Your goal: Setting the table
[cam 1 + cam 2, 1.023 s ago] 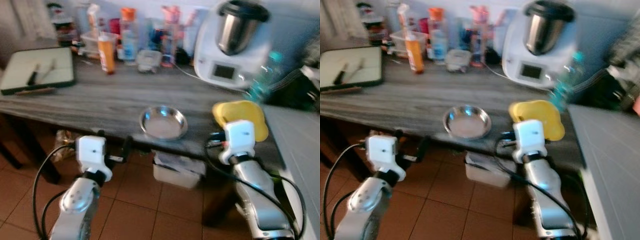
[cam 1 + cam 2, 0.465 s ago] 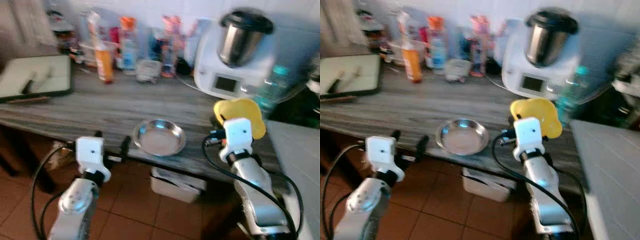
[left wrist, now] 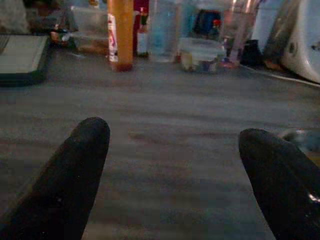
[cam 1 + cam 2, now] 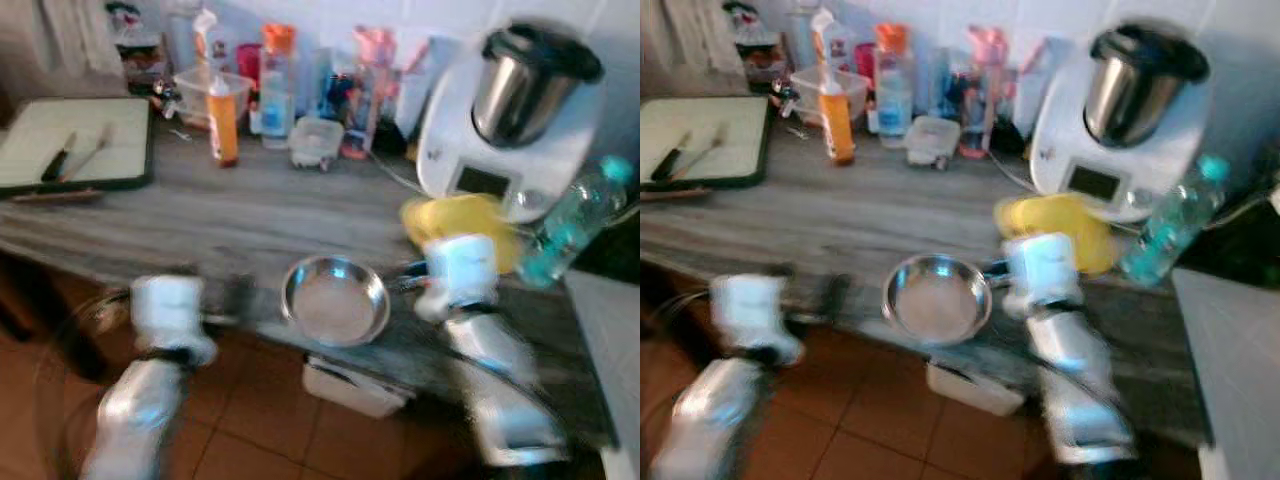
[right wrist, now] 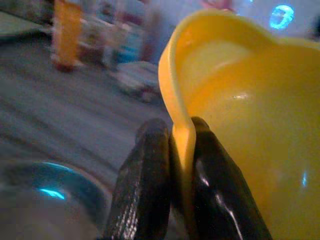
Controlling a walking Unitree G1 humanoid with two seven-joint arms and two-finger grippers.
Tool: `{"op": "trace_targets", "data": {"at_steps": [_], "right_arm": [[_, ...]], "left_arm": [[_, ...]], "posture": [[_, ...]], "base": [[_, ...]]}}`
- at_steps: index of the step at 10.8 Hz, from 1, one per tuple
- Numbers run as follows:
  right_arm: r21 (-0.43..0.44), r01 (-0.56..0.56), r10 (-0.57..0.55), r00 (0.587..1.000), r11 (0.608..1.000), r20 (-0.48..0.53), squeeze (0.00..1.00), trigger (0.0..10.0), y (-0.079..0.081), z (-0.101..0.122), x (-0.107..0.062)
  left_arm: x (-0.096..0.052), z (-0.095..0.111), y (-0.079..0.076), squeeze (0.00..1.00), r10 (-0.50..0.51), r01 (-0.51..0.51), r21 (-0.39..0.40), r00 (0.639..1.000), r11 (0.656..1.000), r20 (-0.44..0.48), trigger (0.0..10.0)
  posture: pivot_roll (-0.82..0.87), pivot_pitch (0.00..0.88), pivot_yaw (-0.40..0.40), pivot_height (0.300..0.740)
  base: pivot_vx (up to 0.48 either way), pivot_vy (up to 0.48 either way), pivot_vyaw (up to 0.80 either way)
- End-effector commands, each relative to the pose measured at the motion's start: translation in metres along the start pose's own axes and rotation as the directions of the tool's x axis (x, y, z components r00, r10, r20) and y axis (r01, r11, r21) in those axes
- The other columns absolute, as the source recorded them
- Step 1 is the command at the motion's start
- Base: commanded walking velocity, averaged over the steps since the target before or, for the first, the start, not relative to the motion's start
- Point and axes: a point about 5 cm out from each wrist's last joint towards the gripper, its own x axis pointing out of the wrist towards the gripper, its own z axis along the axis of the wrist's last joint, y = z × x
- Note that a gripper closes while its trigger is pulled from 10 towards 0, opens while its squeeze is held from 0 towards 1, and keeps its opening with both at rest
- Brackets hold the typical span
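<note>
My right gripper [image 5: 177, 127] is shut on the rim of a yellow bowl [image 5: 250, 100], one finger inside and one outside. It holds the bowl [image 4: 460, 215] over the grey wooden table [image 4: 250, 210], just in front of the white kitchen machine. A round steel dish [image 4: 335, 300] sits at the table's front edge, to the left of that gripper. My left gripper [image 3: 175, 135] is open with nothing between its fingers, level with the table edge and left of the steel dish. Both arms are blurred in the eye views.
A dark-rimmed tray [image 4: 75, 145] with cutlery lies at the far left. An orange bottle [image 4: 222, 120], a clear tub [image 4: 315, 140] and several bottles line the back. The white kitchen machine [image 4: 510, 120] and a green water bottle [image 4: 575, 215] stand at the right. A white bin [image 4: 350, 385] sits under the table.
The whole view has shifted, so the camera moved, and both arms now show motion blur. The yellow bowl stays in my right gripper. The steel dish has not moved on the table.
</note>
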Motion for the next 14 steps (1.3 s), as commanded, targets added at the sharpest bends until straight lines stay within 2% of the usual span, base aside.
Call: {"op": "trace_targets", "data": {"at_steps": [1,5,6,9,11,14], "right_arm": [[-0.023,0.045,-0.045,0.999,0.999,-0.002,0.0,10.0,-0.015,-0.001,-0.003],[-0.023,0.024,-0.024,1.0,0.999,-0.007,0.0,10.0,-0.01,-0.003,-0.005],[-0.056,-0.014,0.014,1.0,0.998,-0.002,0.0,10.0,-0.006,-0.002,-0.004],[-0.05,-0.103,0.104,0.994,0.993,0.018,0.0,10.0,0.003,0.003,0.006],[-0.015,-0.293,0.294,0.955,0.956,0.044,0.0,10.0,0.035,0.014,0.025],[-0.038,-0.507,0.509,0.859,0.861,0.052,0.0,10.0,0.087,0.025,0.044]], "left_arm": [[0.003,0.003,-0.011,0.0,-0.035,0.035,-0.007,0.999,0.999,0.012,10.0],[-0.004,0.001,-0.008,0.0,-0.075,0.075,0.005,0.997,0.997,-0.01,10.0],[-0.011,-0.001,-0.005,0.0,-0.121,0.122,0.027,0.992,0.992,-0.034,10.0],[-0.03,-0.005,0.01,0.0,-0.158,0.165,0.078,0.983,0.983,-0.091,10.0],[-0.036,-0.006,0.013,0.0,-0.171,0.181,0.085,0.979,0.98,-0.111,10.0],[-0.04,-0.006,0.006,0.0,-0.194,0.203,0.069,0.975,0.977,-0.112,10.0]], "posture": [[0.14,0.001,-0.091,0.74],[0.15,0.011,-0.086,0.74],[0.15,0.018,-0.088,0.74],[0.17,0.028,-0.093,0.74],[0.19,0.035,-0.1,0.74],[0.21,0.036,-0.12,0.74]], "base": [[0.326,0.0,0.0],[0.0,0.0,0.0],[0.0,0.0,0.0],[0.0,0.0,0.0],[0.0,0.0,0.0],[0.0,0.0,0.0]]}}
